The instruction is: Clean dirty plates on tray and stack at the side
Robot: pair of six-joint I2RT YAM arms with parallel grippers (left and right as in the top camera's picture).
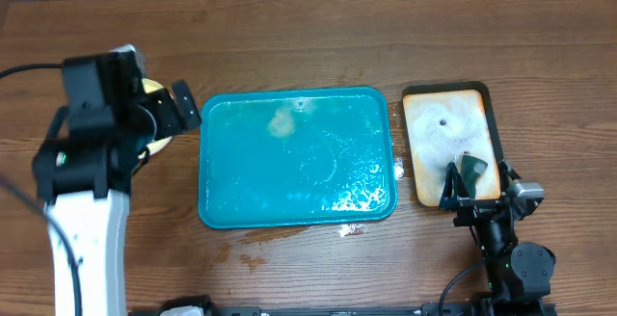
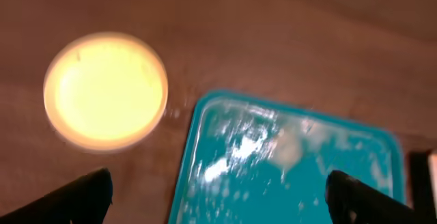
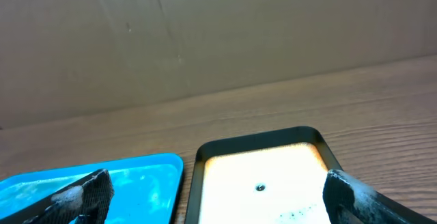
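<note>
Currently the left tool [image 2: 218, 182] and right tool [image 3: 217, 183] gape released; yellow plate [image 2: 106, 91] sits near teal tray [image 1: 204, 167].

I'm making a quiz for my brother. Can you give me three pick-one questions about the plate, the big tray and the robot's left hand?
1. Where is the yellow plate?
A on the table beside the tray
B inside the tray
C up in the air

2. What colour is the big tray?
A red
B blue
C black

3. How is the left gripper?
A shut on the plate
B shut, empty
C open

Answers:
1 A, the left wrist view shows it on bare wood next to the tray.
2 B, it looks teal-blue in every view.
3 C, its fingers stand wide apart with nothing between them.
</note>
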